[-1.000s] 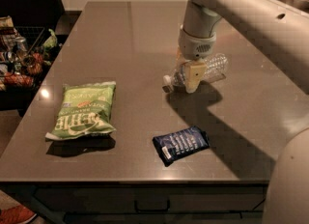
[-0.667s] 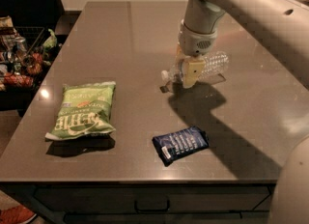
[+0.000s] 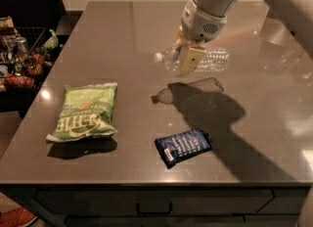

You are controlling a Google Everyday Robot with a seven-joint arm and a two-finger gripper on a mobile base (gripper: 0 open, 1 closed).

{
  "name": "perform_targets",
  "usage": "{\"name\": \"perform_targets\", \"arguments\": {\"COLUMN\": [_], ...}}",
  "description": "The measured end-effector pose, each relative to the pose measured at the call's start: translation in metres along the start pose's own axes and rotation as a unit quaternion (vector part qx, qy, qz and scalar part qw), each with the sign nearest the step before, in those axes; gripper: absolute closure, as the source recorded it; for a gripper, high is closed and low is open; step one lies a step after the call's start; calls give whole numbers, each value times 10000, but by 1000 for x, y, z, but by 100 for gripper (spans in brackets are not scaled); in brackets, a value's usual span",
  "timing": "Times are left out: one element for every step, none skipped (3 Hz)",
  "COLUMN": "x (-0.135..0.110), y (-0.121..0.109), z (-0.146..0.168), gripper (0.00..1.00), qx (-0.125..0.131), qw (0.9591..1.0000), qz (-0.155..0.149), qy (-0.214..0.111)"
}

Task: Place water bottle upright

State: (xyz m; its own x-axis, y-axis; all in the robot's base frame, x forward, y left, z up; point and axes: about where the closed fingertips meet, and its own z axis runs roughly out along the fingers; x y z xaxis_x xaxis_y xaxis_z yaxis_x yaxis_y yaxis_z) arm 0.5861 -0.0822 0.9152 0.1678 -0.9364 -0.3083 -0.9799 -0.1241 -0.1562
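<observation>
Nearest, lower centre: dark blue packet, flat on the table. Left of it and a little farther: green chip bag, flat.

Upper centre: my gripper, fingers clamped across the water bottle near its middle. The bottle lies horizontal, white cap to the left, clear of the tabletop judging by the shadow beneath it.

Progress: grasp and lift done. Left to do: turn it cap-up, set it down, release.

Bottle contents: cannot tell.

Far left edge: wire basket, off the table, holding mixed packaged items I cannot identify.
</observation>
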Motion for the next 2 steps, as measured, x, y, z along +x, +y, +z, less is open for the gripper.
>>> {"name": "perform_targets", "arguments": {"x": [-14,-29], "y": [2,-2], "z": [-13,-29], "gripper": [100,100], "qx": [69,90], "qw": [9973,9762], "qz": [343,984], "qy": [-643,-1933]}}
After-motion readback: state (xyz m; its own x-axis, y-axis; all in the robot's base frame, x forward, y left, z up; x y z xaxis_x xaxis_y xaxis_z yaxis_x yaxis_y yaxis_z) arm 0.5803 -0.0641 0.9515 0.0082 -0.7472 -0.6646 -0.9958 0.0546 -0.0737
